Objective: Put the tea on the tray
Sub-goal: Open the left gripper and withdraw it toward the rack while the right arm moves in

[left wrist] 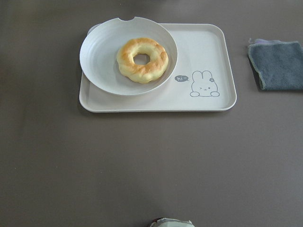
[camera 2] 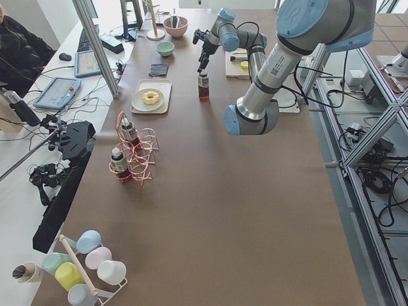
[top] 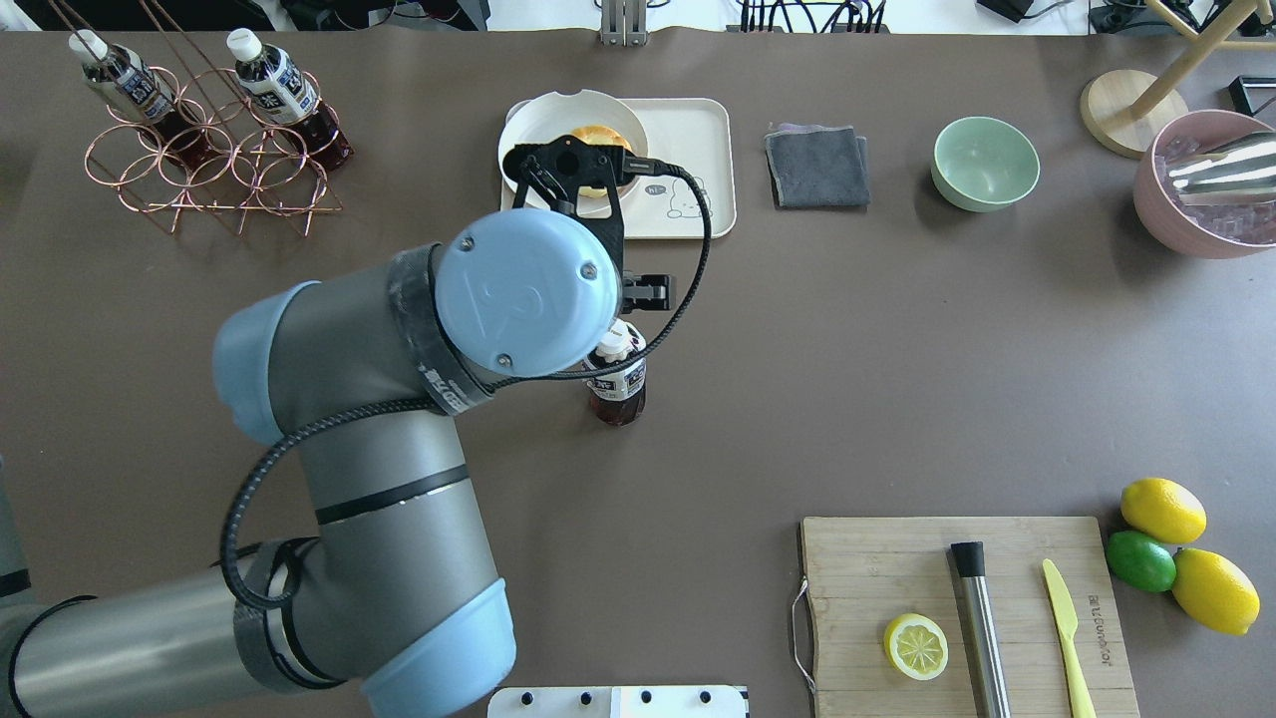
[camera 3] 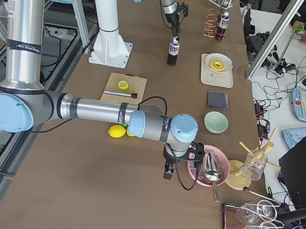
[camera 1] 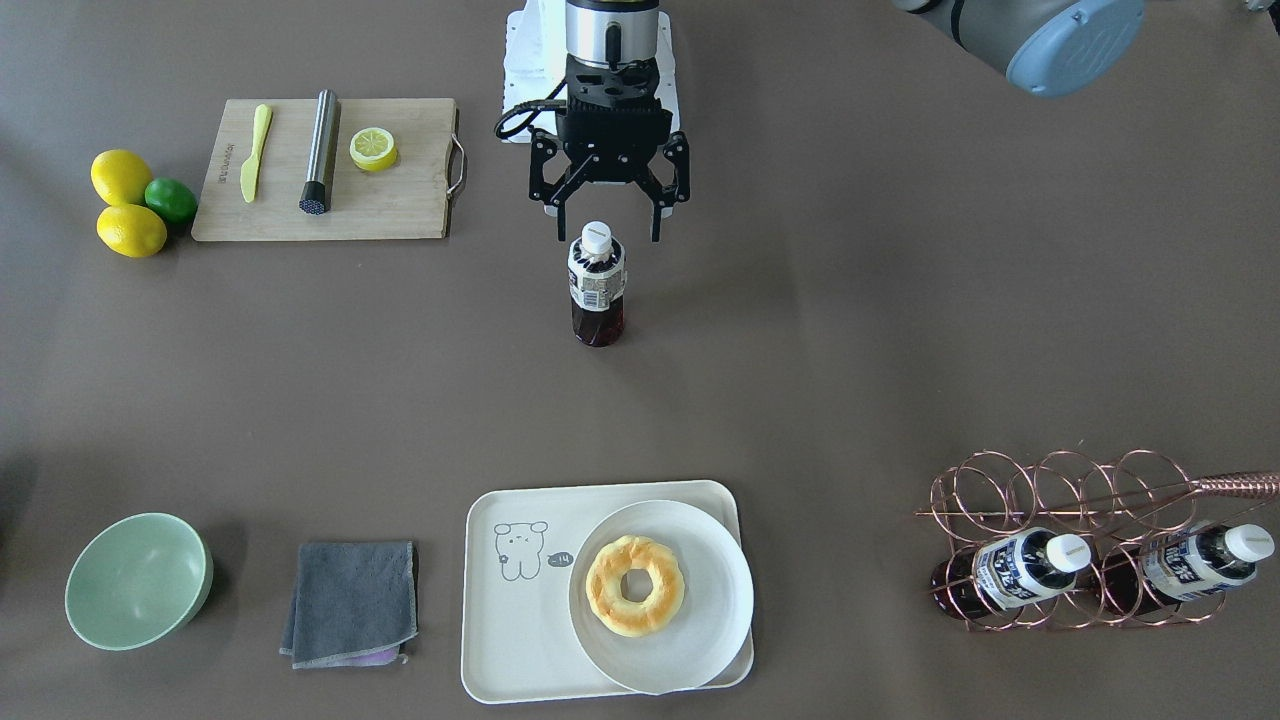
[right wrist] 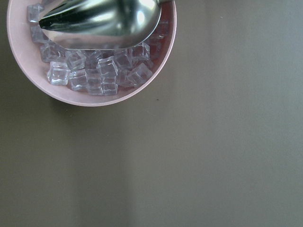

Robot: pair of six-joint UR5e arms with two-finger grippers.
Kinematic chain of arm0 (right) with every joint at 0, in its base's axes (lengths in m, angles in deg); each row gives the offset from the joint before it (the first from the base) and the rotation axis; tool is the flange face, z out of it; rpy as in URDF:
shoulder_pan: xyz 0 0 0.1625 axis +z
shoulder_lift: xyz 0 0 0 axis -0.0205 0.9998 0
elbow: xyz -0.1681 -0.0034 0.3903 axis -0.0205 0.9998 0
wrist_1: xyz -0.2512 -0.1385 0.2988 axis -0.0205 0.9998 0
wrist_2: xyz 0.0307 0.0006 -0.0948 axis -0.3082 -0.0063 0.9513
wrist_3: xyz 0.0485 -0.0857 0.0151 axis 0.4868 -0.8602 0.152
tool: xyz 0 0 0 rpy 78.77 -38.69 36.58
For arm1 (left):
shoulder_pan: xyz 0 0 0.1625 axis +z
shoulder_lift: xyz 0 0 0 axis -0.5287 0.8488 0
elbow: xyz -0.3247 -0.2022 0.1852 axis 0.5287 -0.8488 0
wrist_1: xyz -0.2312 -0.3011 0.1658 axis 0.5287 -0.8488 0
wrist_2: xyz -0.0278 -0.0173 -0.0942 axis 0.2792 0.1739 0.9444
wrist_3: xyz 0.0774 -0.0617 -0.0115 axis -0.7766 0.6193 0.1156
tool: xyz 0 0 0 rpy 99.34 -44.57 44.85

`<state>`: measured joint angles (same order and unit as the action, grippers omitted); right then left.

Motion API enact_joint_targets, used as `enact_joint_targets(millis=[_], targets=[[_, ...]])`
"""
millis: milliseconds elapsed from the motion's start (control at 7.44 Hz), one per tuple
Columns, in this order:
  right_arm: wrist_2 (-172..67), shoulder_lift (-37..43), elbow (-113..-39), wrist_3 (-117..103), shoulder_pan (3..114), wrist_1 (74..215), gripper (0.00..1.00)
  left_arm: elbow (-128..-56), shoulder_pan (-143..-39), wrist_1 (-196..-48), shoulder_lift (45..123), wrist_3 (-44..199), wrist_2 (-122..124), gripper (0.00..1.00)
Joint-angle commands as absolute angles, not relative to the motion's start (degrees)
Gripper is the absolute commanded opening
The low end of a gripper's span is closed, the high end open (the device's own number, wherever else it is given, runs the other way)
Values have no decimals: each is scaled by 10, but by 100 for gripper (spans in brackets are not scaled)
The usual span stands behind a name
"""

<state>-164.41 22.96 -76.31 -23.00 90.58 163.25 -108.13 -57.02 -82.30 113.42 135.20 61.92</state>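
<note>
One tea [camera 1: 597, 285] stands beneath the left gripper [camera 1: 609, 232]

Brown table [camera 1: 850, 380], tea [camera 1: 597, 285], tray [camera 1: 500, 660], board [camera 1: 400, 200], cloth [camera 1: 350, 600]

1. You're in a robotics lab: left arm [top: 379, 479] and right arm [camera 3: 97, 110] stand at one long brown counter [camera 2: 210, 210].
2. Aluminium framing [camera 2: 95, 48] rises beside the counter, and cables [camera 2: 377, 182] lie coiled on the floor.
3. Side desks hold a tablet [camera 2: 57, 92] and a laptop [camera 3: 303, 166]; a person [camera 2: 19, 44] is seated there.
4. Kitchenware sits spread apart on the counter: tray [camera 1: 510, 640], cutting board [camera 1: 400, 200], wire rack [camera 1: 1040, 500].
</note>
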Motion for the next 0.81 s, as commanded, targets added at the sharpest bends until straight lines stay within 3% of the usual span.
enact_joint_targets(millis=[0, 269, 672], targets=[[-1646, 210, -764, -207, 900, 1633, 100, -1127, -655, -875, 1045, 1205, 670, 97], [-1647, 177, -764, -173, 885, 1634, 100, -1111, -713, -1013, 936, 1166, 670, 97], [-1642, 96, -783, -53, 803, 1637, 100, -1123, -755, -1031, 841, 1163, 679, 97]])
